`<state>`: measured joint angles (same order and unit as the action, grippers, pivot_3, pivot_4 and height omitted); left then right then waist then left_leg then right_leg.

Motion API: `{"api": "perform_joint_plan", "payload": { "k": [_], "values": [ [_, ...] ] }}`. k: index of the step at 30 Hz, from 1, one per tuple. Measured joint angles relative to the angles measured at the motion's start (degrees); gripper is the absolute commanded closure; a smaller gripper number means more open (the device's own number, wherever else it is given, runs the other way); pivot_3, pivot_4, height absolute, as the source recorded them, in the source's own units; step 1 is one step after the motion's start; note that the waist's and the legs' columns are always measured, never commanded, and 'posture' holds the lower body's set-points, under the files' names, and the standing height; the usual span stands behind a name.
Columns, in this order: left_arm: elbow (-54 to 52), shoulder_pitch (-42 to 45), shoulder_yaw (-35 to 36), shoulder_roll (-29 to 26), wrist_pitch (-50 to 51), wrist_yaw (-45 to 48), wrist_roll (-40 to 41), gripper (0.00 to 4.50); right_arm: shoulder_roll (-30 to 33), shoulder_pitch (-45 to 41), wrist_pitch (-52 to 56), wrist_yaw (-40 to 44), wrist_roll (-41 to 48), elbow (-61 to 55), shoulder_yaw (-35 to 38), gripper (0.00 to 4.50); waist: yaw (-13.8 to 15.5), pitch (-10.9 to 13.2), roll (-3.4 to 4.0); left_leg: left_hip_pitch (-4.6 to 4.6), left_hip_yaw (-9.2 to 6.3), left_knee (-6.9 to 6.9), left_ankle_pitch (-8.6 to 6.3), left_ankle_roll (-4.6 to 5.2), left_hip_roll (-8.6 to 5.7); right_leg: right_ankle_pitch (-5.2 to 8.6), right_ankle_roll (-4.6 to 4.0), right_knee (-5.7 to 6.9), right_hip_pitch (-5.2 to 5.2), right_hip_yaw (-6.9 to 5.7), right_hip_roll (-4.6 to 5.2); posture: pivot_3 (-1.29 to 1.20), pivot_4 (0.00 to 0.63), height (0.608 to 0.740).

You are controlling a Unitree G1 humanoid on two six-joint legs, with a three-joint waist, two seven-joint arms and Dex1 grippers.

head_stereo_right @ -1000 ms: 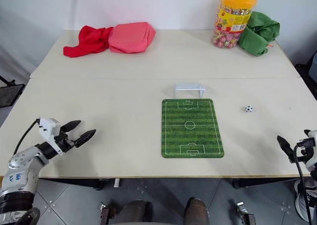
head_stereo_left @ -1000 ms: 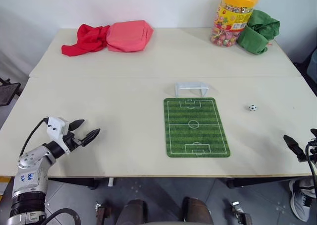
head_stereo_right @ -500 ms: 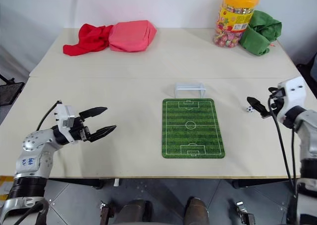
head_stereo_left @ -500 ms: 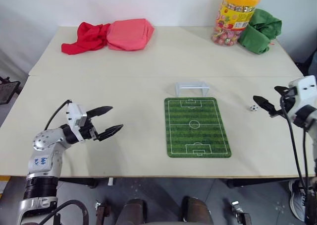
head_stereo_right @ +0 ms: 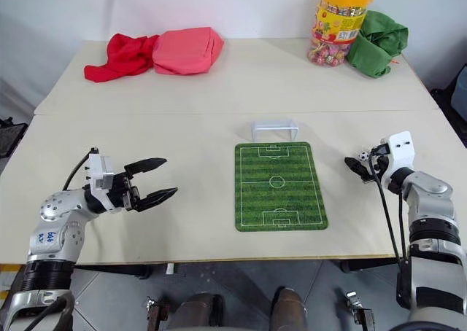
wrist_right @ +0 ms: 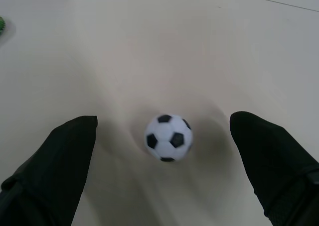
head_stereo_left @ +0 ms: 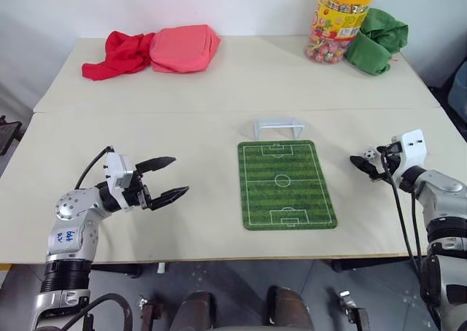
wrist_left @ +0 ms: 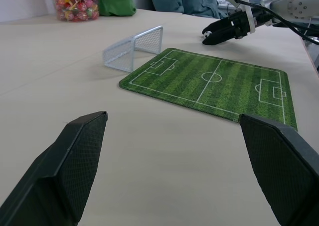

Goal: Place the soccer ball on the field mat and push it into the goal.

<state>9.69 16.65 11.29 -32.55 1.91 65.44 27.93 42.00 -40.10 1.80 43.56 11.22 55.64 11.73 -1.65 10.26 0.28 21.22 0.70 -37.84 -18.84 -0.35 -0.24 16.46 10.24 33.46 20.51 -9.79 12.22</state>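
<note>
Soccer ball (wrist_right: 168,138) on bare table (head_stereo_left: 197,127) right of field mat (head_stereo_left: 286,184), half hidden behind right gripper (head_stereo_right: 357,165) fingertips in the head views; it sits between spread fingers, untouched; left gripper (head_stereo_left: 169,178) wide, level, empty, aimed toward mat; goal (head_stereo_left: 278,127) at mat's far edge.

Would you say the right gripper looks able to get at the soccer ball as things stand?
Probably yes. The right gripper is open, and the soccer ball lies on the bare table between its fingers, untouched, with nothing in the way. Closing should catch it.
</note>
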Motion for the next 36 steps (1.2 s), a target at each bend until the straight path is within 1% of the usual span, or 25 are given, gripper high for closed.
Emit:
{"api": "perform_joint_plan", "payload": {
  "k": [3,6,12,13,15,18,20,21,23,26,29,31,34,36],
  "values": [
    [-0.1,-0.1,0.0,-0.3,0.3,1.5,1.1,0.0,-0.1,-0.9,-0.3,-0.1,0.0,1.9,0.0,0.03,0.0,0.0,0.0,0.0,0.01,-0.09,0.0,0.0,0.0,0.0,-0.01,0.05,0.0,0.04,0.0,0.0,0.15,0.74],
    [-0.1,-0.2,0.0,-1.3,1.0,3.3,1.5,0.0,-0.4,-2.0,-0.4,-0.4,0.0,3.6,0.1,0.61,-0.1,0.0,0.0,-0.01,0.01,-0.13,0.0,0.0,0.01,-0.01,-0.02,0.09,-0.01,0.07,0.0,0.0,0.15,0.74],
    [0.2,-0.1,0.0,-2.3,1.3,5.6,1.9,0.0,-1.0,-3.7,-0.8,-0.5,0.1,5.9,0.1,2.63,0.1,0.0,0.0,-0.01,0.01,-0.19,0.0,0.0,0.0,-0.02,-0.03,0.11,-0.03,0.11,0.0,0.0,0.15,0.74],
    [0.4,0.0,0.0,-2.5,1.2,6.0,1.9,0.0,-1.0,-3.7,-0.9,-0.5,0.1,6.0,0.1,3.06,0.1,0.0,0.0,-0.01,0.0,-0.19,0.0,0.0,0.0,-0.02,-0.03,0.12,-0.03,0.1,0.0,0.0,0.15,0.74],
    [0.6,0.4,0.0,-2.5,1.0,6.5,1.9,0.0,-1.0,-3.7,-1.0,-0.5,0.2,5.8,0.1,3.63,0.1,0.0,0.0,-0.01,0.0,-0.18,0.0,0.0,0.0,-0.02,-0.03,0.11,-0.03,0.1,0.0,0.0,0.15,0.74],
    [2.1,1.1,0.0,-2.5,0.5,7.4,1.9,0.0,-1.0,-2.9,-0.4,-0.3,0.3,3.3,0.1,3.65,0.0,0.0,0.02,-0.01,0.02,-0.16,0.0,0.0,0.0,-0.02,-0.03,0.12,0.0,0.11,0.0,0.0,0.15,0.74],
    [2.9,1.3,-0.1,-2.5,0.2,8.3,1.9,0.0,-0.9,-1.3,1.2,0.5,1.2,-1.9,0.3,3.65,0.0,0.0,0.03,0.0,0.02,-0.14,0.0,0.0,0.01,-0.02,-0.03,0.12,0.03,0.11,0.0,0.0,0.15,0.74],
    [3.5,1.6,-0.2,-2.6,-0.2,8.9,1.8,0.0,-0.8,0.7,3.0,1.3,1.8,-6.7,0.3,3.65,0.0,0.0,0.03,0.0,0.01,-0.13,0.0,0.0,0.02,-0.02,-0.03,0.13,0.05,0.1,-0.01,0.0,0.15,0.74],
    [5.4,2.3,-0.2,-2.7,-1.3,10.5,1.6,0.0,-0.4,6.6,8.9,3.9,3.8,-22.0,-0.5,3.65,0.1,0.0,0.04,0.01,0.0,-0.11,0.0,-0.01,0.03,-0.02,-0.03,0.15,0.08,0.1,-0.03,0.0,0.15,0.74],
    [7.4,2.9,-0.8,-2.8,-2.8,12.7,1.0,0.0,0.3,11.0,17.2,5.9,6.7,-38.3,-2.3,3.65,0.1,0.0,0.05,0.02,0.03,-0.14,-0.01,0.0,0.02,-0.02,-0.03,0.15,0.08,0.13,-0.02,0.0,0.15,0.74],
    [9.8,3.3,-1.4,-3.0,-5.4,15.1,-0.1,0.0,3.2,15.0,25.6,8.6,10.1,-53.9,-4.2,3.65,0.3,0.0,0.05,0.02,0.0,-0.14,-0.01,0.0,0.02,-0.02,-0.03,0.17,0.09,0.13,-0.04,0.0,0.15,0.74],
    [11.6,3.3,-2.0,-3.0,-7.2,16.4,-1.3,0.0,5.3,16.8,29.9,10.7,11.9,-61.7,-5.9,3.65,0.3,0.0,0.04,0.02,0.03,-0.15,-0.02,0.0,0.02,-0.02,-0.03,0.16,0.08,0.14,-0.03,0.0,0.15,0.74],
    [11.7,2.9,-3.0,-3.4,-9.2,18.5,-1.8,0.0,8.0,18.5,33.9,14.7,14.1,-69.7,-9.4,3.65,0.3,0.1,-0.03,0.03,0.02,-0.17,-0.04,0.01,0.02,-0.02,-0.03,0.16,0.08,0.15,-0.03,0.0,0.15,0.74],
    [11.4,2.0,-3.4,-3.9,-9.9,19.5,-2.1,0.0,9.0,18.8,34.6,17.0,14.7,-71.8,-11.2,3.65,0.3,0.1,-0.03,0.02,0.02,-0.17,-0.04,0.01,0.02,-0.02,-0.03,0.15,0.08,0.15,-0.03,0.0,0.15,0.74]
  ]
}}
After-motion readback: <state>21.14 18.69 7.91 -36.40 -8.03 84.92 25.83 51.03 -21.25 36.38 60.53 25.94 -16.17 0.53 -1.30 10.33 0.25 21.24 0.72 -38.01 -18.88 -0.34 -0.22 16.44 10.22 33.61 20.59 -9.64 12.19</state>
